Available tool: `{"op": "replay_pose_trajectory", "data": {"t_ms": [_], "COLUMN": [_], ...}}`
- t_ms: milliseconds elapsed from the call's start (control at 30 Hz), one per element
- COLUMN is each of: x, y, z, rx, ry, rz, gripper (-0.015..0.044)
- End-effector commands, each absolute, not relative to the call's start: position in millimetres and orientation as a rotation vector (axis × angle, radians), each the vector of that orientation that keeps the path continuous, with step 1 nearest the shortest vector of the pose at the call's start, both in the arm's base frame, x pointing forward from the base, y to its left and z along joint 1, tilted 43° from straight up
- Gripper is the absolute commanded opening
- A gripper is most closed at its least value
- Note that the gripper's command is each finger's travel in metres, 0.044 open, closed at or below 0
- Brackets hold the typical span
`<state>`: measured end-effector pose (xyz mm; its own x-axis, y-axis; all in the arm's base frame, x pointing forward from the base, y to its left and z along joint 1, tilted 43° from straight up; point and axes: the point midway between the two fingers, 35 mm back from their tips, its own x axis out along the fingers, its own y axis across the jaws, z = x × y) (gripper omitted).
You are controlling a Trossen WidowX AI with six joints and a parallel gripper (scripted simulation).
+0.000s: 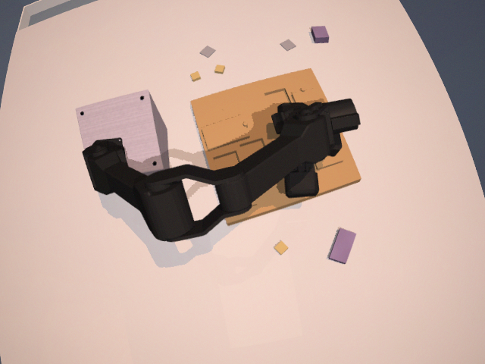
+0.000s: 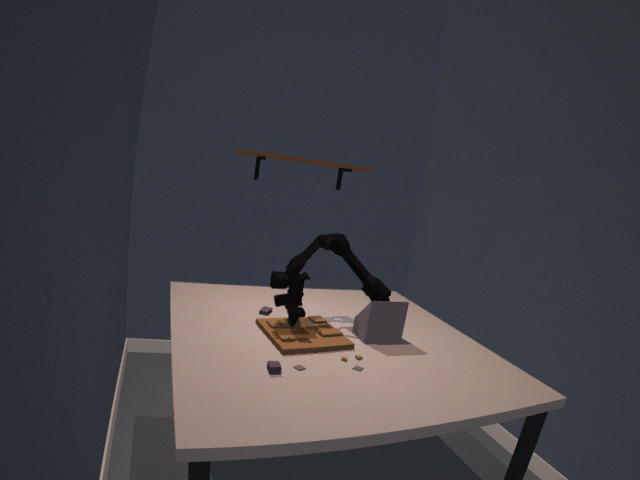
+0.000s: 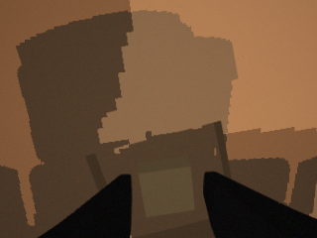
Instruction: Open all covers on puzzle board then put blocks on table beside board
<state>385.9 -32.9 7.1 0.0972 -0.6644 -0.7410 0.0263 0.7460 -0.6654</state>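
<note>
The orange puzzle board [image 1: 250, 92] [image 2: 323, 346] lies flat. A cover with a small knob [image 1: 225, 133] is at its left in the top view, and another knob [image 1: 302, 89] shows near the top right; the arm hides much of the rest. My gripper [image 2: 293, 324] [image 3: 168, 184] is low over the board, partly open. A dull yellow block [image 3: 168, 193] shows between and below its fingers in a shaded well, not gripped. Three small yellow blocks [image 1: 195, 76] [image 1: 220, 69] [image 1: 280, 247] lie on the table beside the board.
A pale box [image 1: 113, 125] [image 2: 385, 322] stands left of the board in the top view, by the arm's base. Two purple blocks [image 1: 320, 32] [image 1: 342, 245] and two flat grey squares [image 1: 207, 51] [image 1: 287, 44] lie on the table. A wall shelf [image 2: 305, 160] hangs behind.
</note>
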Motion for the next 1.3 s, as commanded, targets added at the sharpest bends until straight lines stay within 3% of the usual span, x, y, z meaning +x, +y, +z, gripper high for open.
{"op": "replay_pose_trajectory", "data": {"t_ms": [0,400,1267], "x": [384.5,385.5,382.6], "y": [-35.2,-33.9,-13.9], "z": [4.6,6.1,26.7], "rx": [-0.582,-0.571,-0.576], "ry": [1.399,1.395,1.398], "rz": [-0.554,-0.555,-0.552], "gripper": [0.0144,0.0080,0.0080]}}
